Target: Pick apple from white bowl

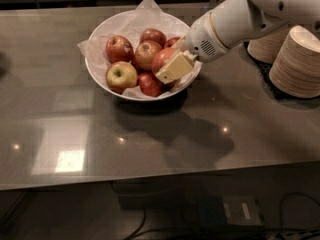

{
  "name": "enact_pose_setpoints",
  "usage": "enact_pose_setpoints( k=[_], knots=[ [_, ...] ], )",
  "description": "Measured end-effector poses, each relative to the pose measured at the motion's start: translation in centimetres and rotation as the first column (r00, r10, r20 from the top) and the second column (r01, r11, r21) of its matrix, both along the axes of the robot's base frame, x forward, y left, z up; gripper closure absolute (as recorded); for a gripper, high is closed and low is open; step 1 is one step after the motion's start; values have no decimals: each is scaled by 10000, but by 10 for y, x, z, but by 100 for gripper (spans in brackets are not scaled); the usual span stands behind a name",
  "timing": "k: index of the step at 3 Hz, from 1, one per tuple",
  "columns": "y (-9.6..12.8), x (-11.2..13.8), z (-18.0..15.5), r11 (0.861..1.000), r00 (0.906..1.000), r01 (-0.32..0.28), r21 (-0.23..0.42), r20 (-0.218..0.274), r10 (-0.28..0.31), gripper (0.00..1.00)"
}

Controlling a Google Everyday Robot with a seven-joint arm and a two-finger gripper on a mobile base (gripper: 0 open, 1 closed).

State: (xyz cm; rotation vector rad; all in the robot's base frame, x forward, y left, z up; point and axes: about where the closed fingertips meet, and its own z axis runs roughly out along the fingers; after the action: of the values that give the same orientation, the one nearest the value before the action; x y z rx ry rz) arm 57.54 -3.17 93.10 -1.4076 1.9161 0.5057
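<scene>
While the grasp is being set, worktop [150, 149]: carries the white bowl [102, 84], far centre.
Gripper [171, 67]: in from the right, at the bowl's right rim, against the apple [161, 58]; closed or not, cannot tell.
Apple: right of the pile; round, no long axis, stem end hidden.
Next move: secure hold, then lift straight up.

The glossy grey-brown table [150, 144] carries the white bowl [94, 74] near its back edge and, on a dark mat [280, 91] at right, stacks of beige paper bowls [297, 64], with the gripper [172, 68] over the bowl's right side.
</scene>
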Motion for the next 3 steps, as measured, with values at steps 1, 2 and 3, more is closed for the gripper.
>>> enact_pose_setpoints(
  k=[1, 2, 3],
  knots=[
    [1, -2, 24, 9861, 9851, -1659, 88, 484, 1653, 100],
    [-16, 5, 39, 9519, 9496, -3061, 116, 752, 3044, 100],
    [-25, -4, 62, 9393, 9351, -3430, -25, 939, 3417, 100]
  ],
)
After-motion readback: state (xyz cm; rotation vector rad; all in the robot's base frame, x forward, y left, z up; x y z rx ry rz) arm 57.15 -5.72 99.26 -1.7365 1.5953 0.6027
